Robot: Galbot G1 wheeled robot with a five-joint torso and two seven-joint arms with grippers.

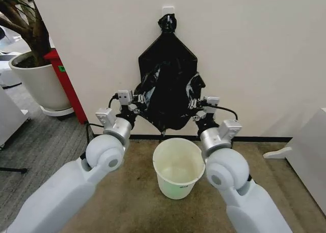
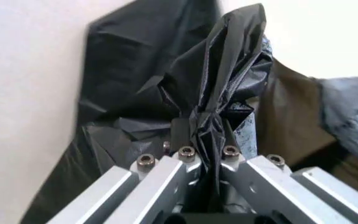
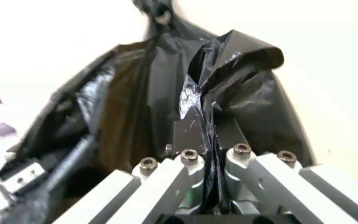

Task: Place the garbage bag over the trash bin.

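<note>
We held the crinkled, glossy black garbage bag (image 1: 170,98) stretched above the round white plastic trash bin (image 1: 178,169), left gripper (image 1: 133,108) and right gripper (image 1: 197,109) fingers clenched on its edges. Next, we judged: lower the mouth over the rim.

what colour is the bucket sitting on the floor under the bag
White, clearest in the head view: the trash bin below the garbage bag.

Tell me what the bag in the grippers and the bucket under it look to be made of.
The garbage bag, pinched by the left gripper and right gripper, looks like thin glossy black plastic film: it crinkles, folds sharply and glints in the wrist views. The trash bin looks like smooth white moulded plastic, with a rolled rim and even, slightly translucent walls.
</note>
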